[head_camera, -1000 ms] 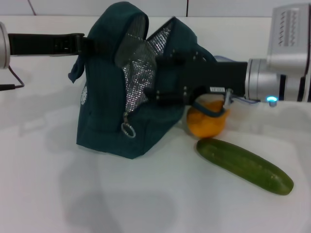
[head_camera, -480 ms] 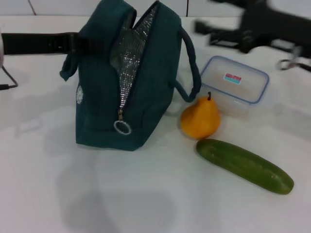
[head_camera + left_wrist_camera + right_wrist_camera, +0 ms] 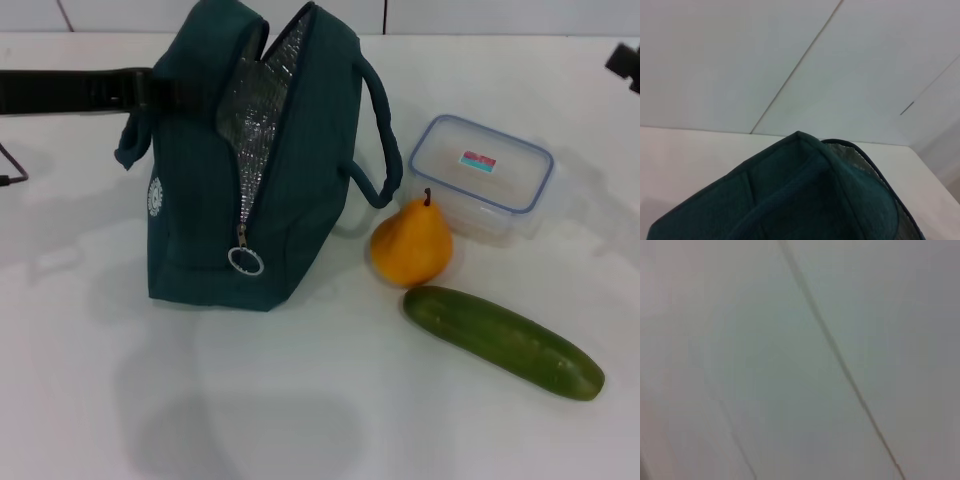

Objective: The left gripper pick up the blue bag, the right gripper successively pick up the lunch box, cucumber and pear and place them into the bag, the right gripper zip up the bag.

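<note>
**Bag held upright at its left side; food items on table beside it**

The left gripper [image 3: 150,88] reaches in from the left edge and meets the upper left side of the bag [image 3: 290,200] by a loop handle. Its fingers are hidden in the fabric, so how far they stand open cannot be told.

The right gripper [image 3: 625,65] shows only as a dark tip at the right edge, well apart from everything; its state cannot be told.

The bag is dark teal fabric, standing upright, zip parted, crinkled silver foil lining exposed, ring pull [image 3: 245,261] hanging low.

To its right, on the white table [image 3: 100,400]:
- lunch box [image 3: 482,176], clear plastic, rounded corners, blue rim.
- pear [image 3: 411,243], smooth orange-yellow, just in front of the box.
- cucumber [image 3: 503,342], long, dark green, nearest the camera.
</note>
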Available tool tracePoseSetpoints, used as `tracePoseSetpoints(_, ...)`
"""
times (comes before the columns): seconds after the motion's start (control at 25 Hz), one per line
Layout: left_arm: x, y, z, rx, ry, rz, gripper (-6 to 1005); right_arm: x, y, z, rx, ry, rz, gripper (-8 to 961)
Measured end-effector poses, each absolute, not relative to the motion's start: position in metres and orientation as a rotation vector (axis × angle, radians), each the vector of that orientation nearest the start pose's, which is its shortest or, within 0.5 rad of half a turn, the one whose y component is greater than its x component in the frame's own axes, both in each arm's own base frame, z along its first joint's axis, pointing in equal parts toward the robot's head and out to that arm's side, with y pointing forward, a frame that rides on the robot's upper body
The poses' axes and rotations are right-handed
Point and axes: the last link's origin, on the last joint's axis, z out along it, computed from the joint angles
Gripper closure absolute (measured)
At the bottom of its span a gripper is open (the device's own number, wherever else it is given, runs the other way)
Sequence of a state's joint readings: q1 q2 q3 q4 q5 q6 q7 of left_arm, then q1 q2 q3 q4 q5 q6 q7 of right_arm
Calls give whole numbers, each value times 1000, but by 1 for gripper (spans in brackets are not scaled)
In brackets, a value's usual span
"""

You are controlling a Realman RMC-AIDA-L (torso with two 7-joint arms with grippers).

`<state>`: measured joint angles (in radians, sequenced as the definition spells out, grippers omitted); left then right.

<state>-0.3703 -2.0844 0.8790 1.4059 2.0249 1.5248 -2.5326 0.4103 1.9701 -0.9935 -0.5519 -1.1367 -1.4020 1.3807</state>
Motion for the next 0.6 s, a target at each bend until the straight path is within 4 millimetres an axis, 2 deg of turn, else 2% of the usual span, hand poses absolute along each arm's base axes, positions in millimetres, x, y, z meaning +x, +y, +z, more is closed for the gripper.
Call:
tracePoseSetpoints(0.04,-214,340,93,-2313,-1368,-605,956,281,350,57,-2132,884,1228,119)
tracePoseSetpoints(0.08,-213,341,93,-2315,-1366,-605,956,285,350,54,-2125,931,1220,119)
tracePoseSetpoints(0.28,-211,342,93,-2320,-1359,-606,956,297,351,34,-2127,1182,1147,118)
tracePoseSetpoints(0.36,-210,343,92,-2324,-1357,-606,956,301,352,25,-2145,1306,1068,117)
tracePoseSetpoints(0.6,-210,343,91,-2324,-1363,-606,956,306,353,17,-2160,1412,971,124)
